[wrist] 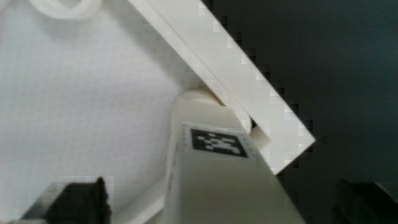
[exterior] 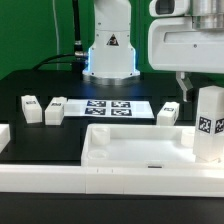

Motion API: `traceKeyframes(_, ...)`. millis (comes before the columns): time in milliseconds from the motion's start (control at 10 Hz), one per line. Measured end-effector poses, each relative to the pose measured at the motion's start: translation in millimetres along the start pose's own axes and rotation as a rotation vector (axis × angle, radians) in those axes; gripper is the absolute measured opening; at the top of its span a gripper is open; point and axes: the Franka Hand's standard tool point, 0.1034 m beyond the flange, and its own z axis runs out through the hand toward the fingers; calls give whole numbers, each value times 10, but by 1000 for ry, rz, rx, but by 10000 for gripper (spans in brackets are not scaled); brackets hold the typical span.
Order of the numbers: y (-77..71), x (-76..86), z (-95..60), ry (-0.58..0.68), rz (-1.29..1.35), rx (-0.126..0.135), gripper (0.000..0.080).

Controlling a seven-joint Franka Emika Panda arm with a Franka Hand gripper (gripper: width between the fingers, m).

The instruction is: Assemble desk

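Observation:
The white tray-like desk tabletop lies at the front of the table. One white leg with a black-and-white tag stands upright at its corner on the exterior view's right. My gripper hangs over this leg. In the wrist view the leg rises between my dark fingers, with a gap on each side, so the gripper is open and holds nothing. The tabletop's rim runs past the leg's foot. Three more legs lie loose: two at the exterior view's left, one right of centre.
The marker board lies flat behind the tabletop. The robot's base stands at the back. A long white border rail runs along the front, and another piece of it at the exterior view's left.

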Motion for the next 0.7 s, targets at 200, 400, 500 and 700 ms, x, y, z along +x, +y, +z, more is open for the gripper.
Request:
traceKeyframes(200,19,18,5,0,-217,0,648)
traceKeyframes(400,8,2,14,0,-391,-3,649)
traceKeyframes(500,8,1,19,0,-465,-5,649)
traceKeyframes(700,9,-9,37,-1,-663,-11,649)
